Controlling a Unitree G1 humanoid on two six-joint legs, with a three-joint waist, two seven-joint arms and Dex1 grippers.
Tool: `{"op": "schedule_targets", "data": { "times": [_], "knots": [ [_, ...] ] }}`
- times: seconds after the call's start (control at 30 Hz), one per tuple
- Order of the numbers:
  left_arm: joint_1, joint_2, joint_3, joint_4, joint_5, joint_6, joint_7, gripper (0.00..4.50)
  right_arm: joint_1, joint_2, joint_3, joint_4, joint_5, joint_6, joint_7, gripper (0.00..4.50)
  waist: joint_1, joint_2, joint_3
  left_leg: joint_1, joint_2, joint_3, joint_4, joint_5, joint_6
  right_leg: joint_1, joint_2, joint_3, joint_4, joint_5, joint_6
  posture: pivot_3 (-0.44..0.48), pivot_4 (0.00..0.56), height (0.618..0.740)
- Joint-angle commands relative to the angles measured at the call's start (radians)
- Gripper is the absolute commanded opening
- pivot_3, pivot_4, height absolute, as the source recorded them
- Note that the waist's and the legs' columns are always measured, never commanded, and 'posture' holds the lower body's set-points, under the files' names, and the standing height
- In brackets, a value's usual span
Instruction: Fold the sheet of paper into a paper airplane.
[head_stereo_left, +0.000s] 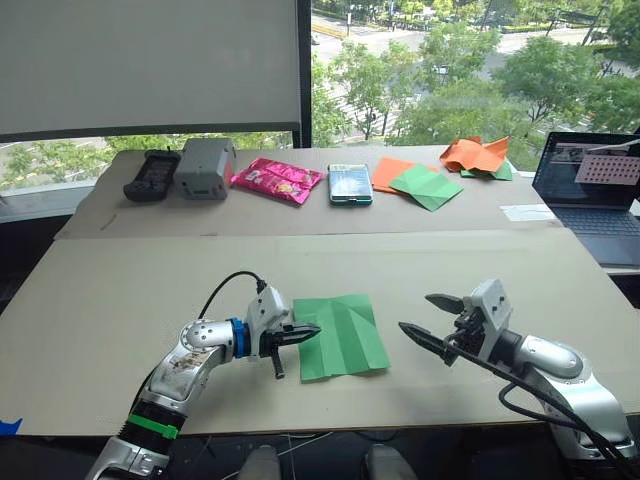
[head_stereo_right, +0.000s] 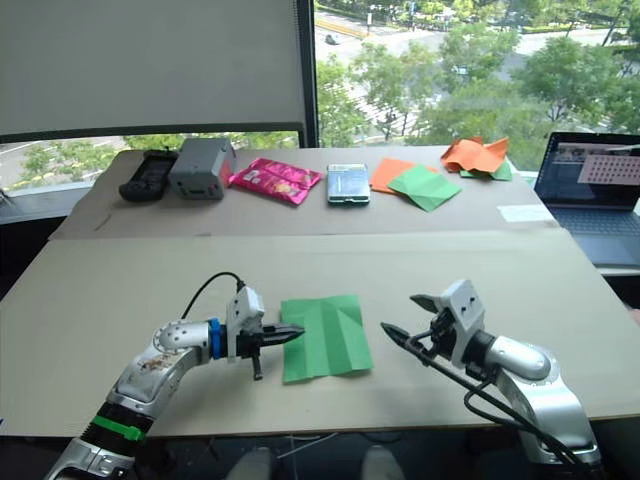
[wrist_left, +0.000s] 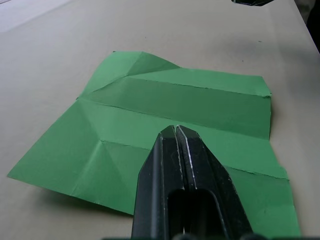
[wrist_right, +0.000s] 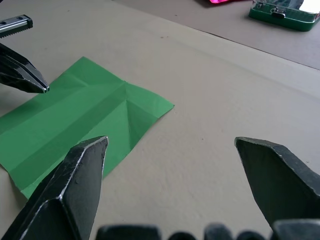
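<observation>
The sheet (head_stereo_left: 342, 335) lies flat on the near part of the brown table (head_stereo_left: 120, 290), between the two grippers. It is bright green, unfolded, and marked with several creases: long lines along its length and diagonal ones at the corners nearer the far side of the table.

The left gripper (head_stereo_left: 309, 331) sits at the sheet's left edge with its fingers (wrist_left: 180, 165) pressed together, the tip over the paper; whether any paper is caught between them cannot be told. In the left wrist view the closed fingers point across the sheet's long creases.

The right gripper (head_stereo_left: 425, 315) hovers just right of the sheet, apart from it, with its two fingers (wrist_right: 75, 180) spread wide. The right wrist view looks between them at bare table, with the sheet (wrist_right: 75, 125) and the left gripper's tip (wrist_right: 27, 77) beyond.

At the far side of the table stand a black device (head_stereo_left: 152, 175), a grey box (head_stereo_left: 205, 167), a pink packet (head_stereo_left: 277, 180), a green-rimmed tin (head_stereo_left: 350, 184), an orange sheet (head_stereo_left: 390, 172) under a duller green sheet (head_stereo_left: 428, 186), and a crumpled orange-and-green heap (head_stereo_left: 478, 156). A laptop (head_stereo_left: 590, 190) stands open at the right
</observation>
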Motion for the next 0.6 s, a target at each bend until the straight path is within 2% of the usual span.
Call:
{"op": "schedule_targets", "data": {
  "times": [0.03,0.33,0.53,0.6],
  "knots": [
    [-0.012,0.010,-0.010,0.009,0.031,-0.031,-0.010,0.04,-0.027,-0.012,0.006,-0.052,0.002,0.009,-0.009,4.50,0.001,0.000,0.000,0.000,0.000,0.000,0.000,0.000,0.000,0.000,0.000,0.000,0.000,0.000,0.000,0.000,0.150,0.718],
    [-0.005,0.015,-0.071,0.063,0.144,-0.085,0.000,0.04,-0.064,-0.033,0.034,-0.018,-0.024,0.040,-0.026,4.50,0.003,0.000,0.000,0.001,0.000,0.000,0.000,0.000,0.000,-0.002,0.000,0.000,0.000,0.000,0.000,0.000,0.150,0.718],
    [0.008,0.014,-0.084,0.058,0.164,-0.091,0.006,0.04,-0.082,-0.061,0.065,0.020,-0.052,0.057,-0.014,4.50,0.004,0.000,0.000,0.002,0.000,0.000,0.000,0.000,0.000,0.000,0.000,0.000,0.000,0.000,0.000,0.000,0.150,0.718],
    [0.015,0.016,-0.085,0.052,0.166,-0.091,0.006,0.00,-0.085,-0.067,0.077,0.029,-0.061,0.057,-0.008,3.93,0.003,0.001,0.000,0.002,0.000,0.000,0.000,0.000,0.000,0.001,-0.001,0.000,0.000,0.000,0.000,0.000,0.150,0.718]
  ]
}}
